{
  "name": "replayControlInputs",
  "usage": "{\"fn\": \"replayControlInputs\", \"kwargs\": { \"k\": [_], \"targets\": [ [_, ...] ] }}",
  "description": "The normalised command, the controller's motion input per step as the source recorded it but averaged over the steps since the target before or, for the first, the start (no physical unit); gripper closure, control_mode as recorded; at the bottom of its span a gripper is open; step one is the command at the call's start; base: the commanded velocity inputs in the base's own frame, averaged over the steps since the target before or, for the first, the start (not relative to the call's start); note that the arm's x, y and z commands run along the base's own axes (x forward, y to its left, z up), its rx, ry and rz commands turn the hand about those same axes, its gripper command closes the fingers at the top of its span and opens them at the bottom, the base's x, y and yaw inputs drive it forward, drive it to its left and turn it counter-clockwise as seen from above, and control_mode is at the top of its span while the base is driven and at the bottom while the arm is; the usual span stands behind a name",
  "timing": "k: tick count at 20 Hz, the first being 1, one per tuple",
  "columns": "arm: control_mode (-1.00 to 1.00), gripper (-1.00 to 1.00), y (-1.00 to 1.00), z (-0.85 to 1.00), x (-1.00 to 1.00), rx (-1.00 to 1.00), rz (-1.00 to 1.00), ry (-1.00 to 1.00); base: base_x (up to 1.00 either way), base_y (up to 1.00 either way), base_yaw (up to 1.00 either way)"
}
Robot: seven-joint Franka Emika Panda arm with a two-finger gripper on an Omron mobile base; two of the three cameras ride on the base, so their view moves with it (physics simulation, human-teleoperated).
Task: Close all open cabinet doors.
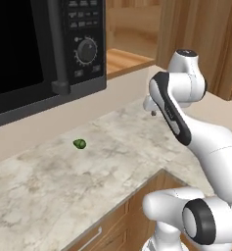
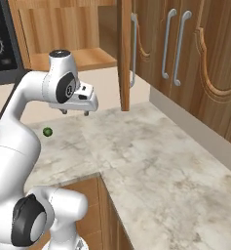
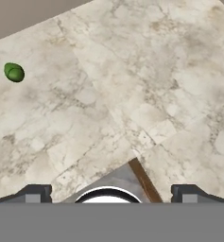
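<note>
Marble counter (image 2: 151, 161) under wall cabinets: the open door (image 2: 125, 53) stands edge-on, upright, up and right of the gripper (image 2: 75, 113), which hovers spread wide, holding nothing.

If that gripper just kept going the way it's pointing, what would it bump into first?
The gripper points straight down, so it would likely meet the bare marble countertop first; the small green object lies off to one side.
</note>
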Motion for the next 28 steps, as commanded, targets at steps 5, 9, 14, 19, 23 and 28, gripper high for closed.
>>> {"fn": "replayControlInputs", "kwargs": {
  "k": [5,9,14,19,23,28],
  "targets": [
    [1.0,-1.0,0.0,0.0,0.0,0.0,0.0,0.0,0.51,-0.59,0.16],
    [1.0,-1.0,0.0,0.0,0.0,0.0,0.0,0.0,0.45,-0.43,0.06],
    [1.0,-1.0,0.0,0.0,0.0,0.0,0.0,0.0,0.03,-0.06,0.0],
    [-1.0,-1.0,0.0,0.0,0.0,0.0,0.0,0.0,0.0,0.0,0.0],
    [-1.0,-1.0,-0.02,0.0,-0.32,0.0,0.0,-0.21,0.0,0.0,0.0],
    [-1.0,-1.0,-0.19,0.21,-0.77,0.0,0.08,-0.47,0.0,0.0,0.0]
  ]
}}
